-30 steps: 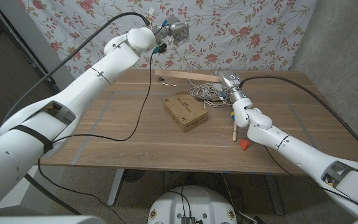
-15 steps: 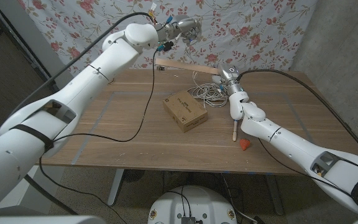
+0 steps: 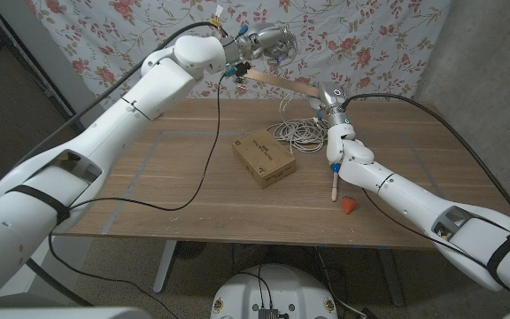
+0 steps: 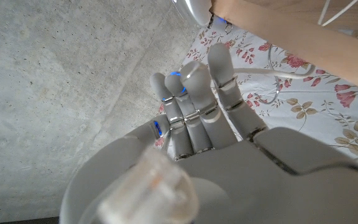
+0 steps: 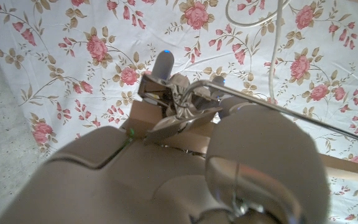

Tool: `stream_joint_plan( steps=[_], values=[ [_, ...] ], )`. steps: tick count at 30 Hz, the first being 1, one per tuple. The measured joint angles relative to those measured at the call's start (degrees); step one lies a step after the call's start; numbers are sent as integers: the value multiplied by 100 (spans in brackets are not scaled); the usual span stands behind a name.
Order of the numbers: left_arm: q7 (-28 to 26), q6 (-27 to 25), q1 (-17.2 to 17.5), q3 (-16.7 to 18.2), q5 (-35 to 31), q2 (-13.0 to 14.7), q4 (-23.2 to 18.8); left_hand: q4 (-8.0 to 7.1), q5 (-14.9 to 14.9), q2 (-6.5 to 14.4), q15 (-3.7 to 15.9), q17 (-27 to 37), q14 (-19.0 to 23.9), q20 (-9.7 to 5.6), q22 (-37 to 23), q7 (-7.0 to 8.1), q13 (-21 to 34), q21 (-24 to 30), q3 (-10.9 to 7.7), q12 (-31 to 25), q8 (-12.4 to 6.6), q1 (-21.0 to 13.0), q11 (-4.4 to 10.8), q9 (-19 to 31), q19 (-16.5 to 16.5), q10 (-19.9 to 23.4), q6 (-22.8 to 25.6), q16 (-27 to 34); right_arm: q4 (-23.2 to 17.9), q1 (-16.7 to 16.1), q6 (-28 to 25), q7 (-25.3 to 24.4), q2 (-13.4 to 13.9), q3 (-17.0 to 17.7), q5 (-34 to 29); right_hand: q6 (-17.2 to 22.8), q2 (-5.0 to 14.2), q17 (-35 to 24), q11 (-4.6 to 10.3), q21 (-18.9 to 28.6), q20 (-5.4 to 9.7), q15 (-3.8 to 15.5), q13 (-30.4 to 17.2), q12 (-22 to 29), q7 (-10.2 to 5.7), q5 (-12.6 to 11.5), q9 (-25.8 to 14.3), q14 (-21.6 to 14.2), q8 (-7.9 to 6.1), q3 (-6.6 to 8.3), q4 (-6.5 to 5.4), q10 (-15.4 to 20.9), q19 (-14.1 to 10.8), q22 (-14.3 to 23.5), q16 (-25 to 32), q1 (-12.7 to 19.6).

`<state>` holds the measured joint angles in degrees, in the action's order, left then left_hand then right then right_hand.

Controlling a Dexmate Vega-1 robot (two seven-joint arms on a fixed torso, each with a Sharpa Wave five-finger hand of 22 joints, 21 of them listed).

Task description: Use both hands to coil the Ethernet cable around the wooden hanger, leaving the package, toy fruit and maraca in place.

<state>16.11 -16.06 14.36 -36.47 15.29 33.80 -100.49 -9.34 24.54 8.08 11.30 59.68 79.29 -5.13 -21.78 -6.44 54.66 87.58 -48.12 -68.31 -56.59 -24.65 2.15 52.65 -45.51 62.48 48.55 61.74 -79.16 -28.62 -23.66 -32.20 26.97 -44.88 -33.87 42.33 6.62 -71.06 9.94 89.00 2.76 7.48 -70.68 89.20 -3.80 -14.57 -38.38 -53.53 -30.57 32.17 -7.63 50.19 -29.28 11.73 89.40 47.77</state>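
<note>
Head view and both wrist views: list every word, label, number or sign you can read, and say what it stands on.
Nothing can be read with certainty.
Package: dark print on its top face in the head view, too small and blurred to read.
Floral cloth behind the table: rose pattern, no text.
Wooden hanger: no marking to be seen.

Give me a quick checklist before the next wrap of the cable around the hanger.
1. Wooden hanger lifted off the table, tilted: ok.
2. Left hand holds its upper end: ok.
3. Right hand holds the lower end: ok.
4. Ethernet cable around the hanger: not ok; most is piled on the table.
5. Package, maraca and toy fruit apart from both hands: ok.
6. Fingers' hold secure: cannot tell.
</note>
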Motion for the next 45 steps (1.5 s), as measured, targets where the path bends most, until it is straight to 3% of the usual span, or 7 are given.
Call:
stream_joint_plan(
  steps=[17,23,25,29,37,38,45],
  values=[
    [-89,-522,256,-50,124,281,-744,25,-44,2,-5,-129,5,-7,106,-5,0,44,-102,-43,-65,44,0,-106,-14,0,5,-37,71,-11,-431,-615,-119,255,433,-4,1,-5,13,21,10,11,1,-3,-3,24,5,-52,2,44,18,97,-51,0,3,0],
    [-73,-567,265,-51,184,285,-755,45,-44,2,18,-186,5,-20,104,-5,0,88,-154,-43,-15,44,85,-344,-82,-85,5,-73,87,-40,-439,-635,-168,428,445,4,2,-2,30,21,-11,42,-2,-6,5,34,32,-82,-36,44,19,114,-71,0,3,1],
    [-71,-581,476,-86,212,415,-991,56,-44,1,18,-182,5,-11,99,6,-1,88,-165,-43,16,43,94,-365,10,-93,-6,-105,63,-66,-505,-970,-169,512,684,4,9,-4,30,21,-11,42,-3,-6,5,28,32,-82,-38,53,29,114,-71,1,3,-6],
    [-85,-617,597,-86,269,468,-1066,56,-44,-46,48,-169,-27,20,90,84,-1,88,-165,-43,16,-5,93,-378,42,-93,-88,-123,-25,-125,-435,-1166,-157,643,897,4,16,-1,30,21,-11,31,-2,-6,5,23,30,-93,-39,67,43,114,-71,1,3,-13],
    [-168,-746,738,-77,487,515,-1121,56,-11,-59,49,-124,-51,31,106,75,-1,88,-165,-46,16,-18,93,-384,92,-93,-109,-124,-214,-287,-295,-1294,-85,868,1060,3,22,-8,30,21,-11,52,-2,-7,5,23,37,-114,-38,91,19,114,-71,1,-2,-7],
    [-172,-773,941,-4,517,617,-1179,56,-11,-60,50,-124,-51,31,106,82,-1,88,-165,-46,16,-18,93,-384,92,-93,-119,-124,-235,-313,-83,-1461,-77,898,1251,3,22,-7,30,21,-11,54,-2,-7,6,23,44,-115,-38,91,19,114,-71,1,-6,-7],
    [-382,-1070,1224,129,747,804,-1289,56,27,-60,49,-125,-50,31,129,82,-1,88,-164,-54,5,-18,93,-437,92,-93,-120,-184,-334,-435,203,-1619,-41,1057,1440,3,22,-1,30,21,-11,62,-2,-7,6,23,50,-123,-46,108,36,114,-71,1,-17,-7]
  ],
)
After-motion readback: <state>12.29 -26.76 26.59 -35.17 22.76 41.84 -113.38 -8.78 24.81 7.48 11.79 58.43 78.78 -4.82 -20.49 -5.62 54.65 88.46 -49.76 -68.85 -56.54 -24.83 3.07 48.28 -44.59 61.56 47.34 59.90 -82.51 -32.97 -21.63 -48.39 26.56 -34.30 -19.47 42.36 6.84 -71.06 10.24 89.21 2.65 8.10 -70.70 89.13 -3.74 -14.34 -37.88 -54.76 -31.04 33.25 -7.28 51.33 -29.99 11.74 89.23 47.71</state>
